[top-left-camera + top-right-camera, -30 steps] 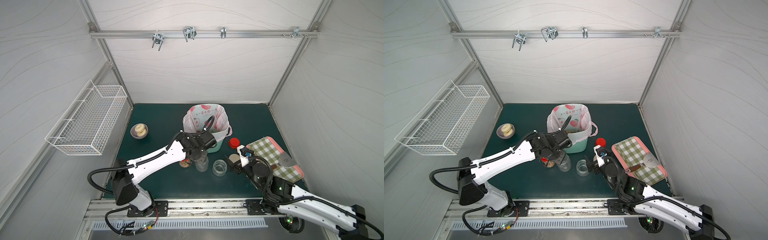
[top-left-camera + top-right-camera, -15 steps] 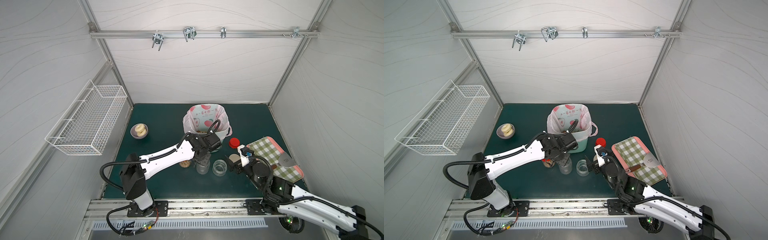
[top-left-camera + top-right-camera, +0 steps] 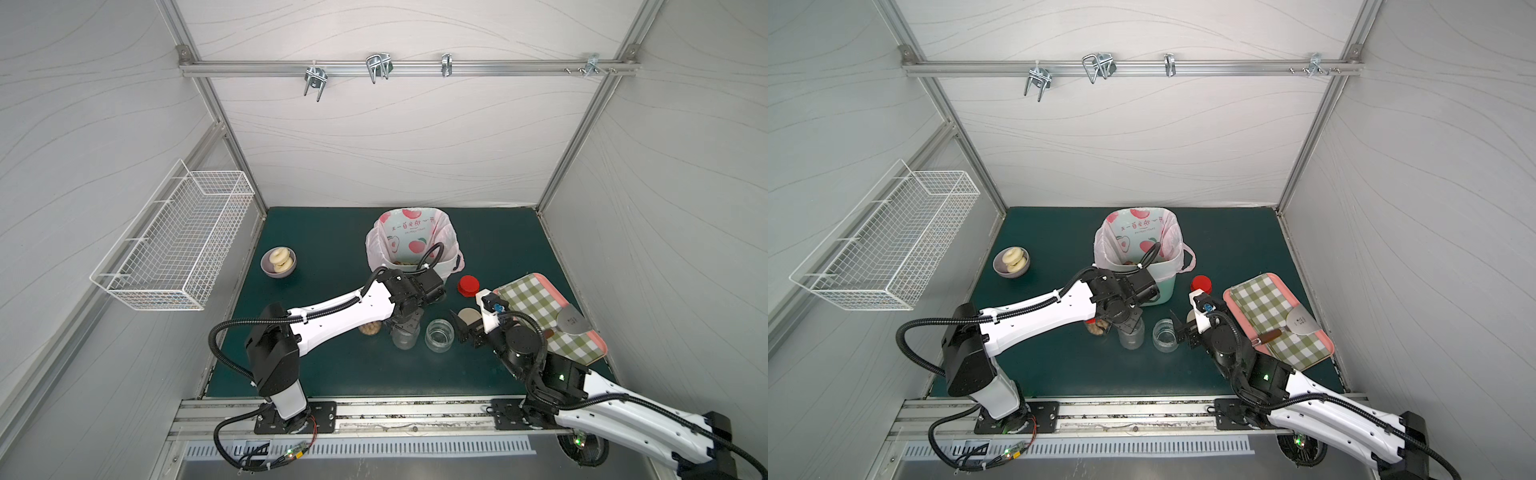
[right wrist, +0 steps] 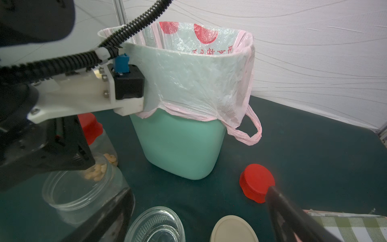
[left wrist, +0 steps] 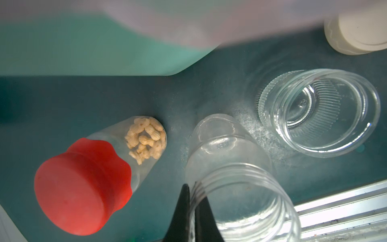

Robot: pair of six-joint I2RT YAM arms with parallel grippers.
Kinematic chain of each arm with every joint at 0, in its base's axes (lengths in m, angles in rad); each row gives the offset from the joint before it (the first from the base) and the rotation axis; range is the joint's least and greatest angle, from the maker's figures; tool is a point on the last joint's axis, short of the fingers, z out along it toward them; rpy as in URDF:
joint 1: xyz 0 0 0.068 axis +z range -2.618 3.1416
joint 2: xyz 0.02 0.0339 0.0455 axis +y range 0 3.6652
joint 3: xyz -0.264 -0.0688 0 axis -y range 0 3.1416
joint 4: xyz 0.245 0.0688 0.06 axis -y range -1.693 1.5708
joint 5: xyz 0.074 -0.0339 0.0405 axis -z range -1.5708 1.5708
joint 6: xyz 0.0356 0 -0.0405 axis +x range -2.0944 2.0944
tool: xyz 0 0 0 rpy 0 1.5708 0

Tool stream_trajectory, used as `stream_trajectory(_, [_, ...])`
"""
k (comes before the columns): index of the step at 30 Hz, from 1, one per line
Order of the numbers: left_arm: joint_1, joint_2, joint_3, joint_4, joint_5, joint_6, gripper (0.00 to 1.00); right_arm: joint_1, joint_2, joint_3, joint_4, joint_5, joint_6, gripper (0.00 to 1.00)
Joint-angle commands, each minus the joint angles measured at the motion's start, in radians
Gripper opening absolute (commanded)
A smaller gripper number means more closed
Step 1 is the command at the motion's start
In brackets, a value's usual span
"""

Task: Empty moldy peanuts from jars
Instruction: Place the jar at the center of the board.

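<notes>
- Clear, thin-walled plastic is the material I handle here. In both top views, my left gripper stands over the tall open jar, in front of the mint-green bin. The squat jar stands just beside it, lidless and empty.
- In a top view, my right gripper hangs spread wide next to the squat jar and holds nothing. A loose red lid lies near the bin.
- Left wrist view: my fingers are clamped on the tall open jar's rim, one inside the wall and one outside. The moldy peanuts lie at the bottom of the capped jar, which stands just beside it.
- Right wrist view: my right jaws are fully apart and empty. The beige lid lies below, between them.
- Handling, as I judge it: an empty jar is light, stiff and slick, so a rim pinch may let it swing. I would take the capped jar around its body and turn the scalloped cap with the other arm. The nuts are light and loose and should pour freely.
</notes>
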Motion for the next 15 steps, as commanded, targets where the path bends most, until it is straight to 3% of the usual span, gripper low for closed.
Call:
stream_trajectory(1, [0.004, -0.013, -0.003, 0.028, -0.021, -0.023, 0.0, -0.005, -0.012, -0.002, 0.011, -0.004, 0.008, 0.99])
stream_trajectory(7, [0.004, -0.02, -0.03, 0.046, -0.016, -0.027, 0.04, -0.006, -0.012, -0.002, 0.012, -0.004, 0.01, 0.99])
stream_trajectory(15, [0.004, -0.055, -0.05, 0.062, -0.016, -0.025, 0.25, -0.005, -0.013, -0.004, 0.012, -0.004, 0.01, 0.99])
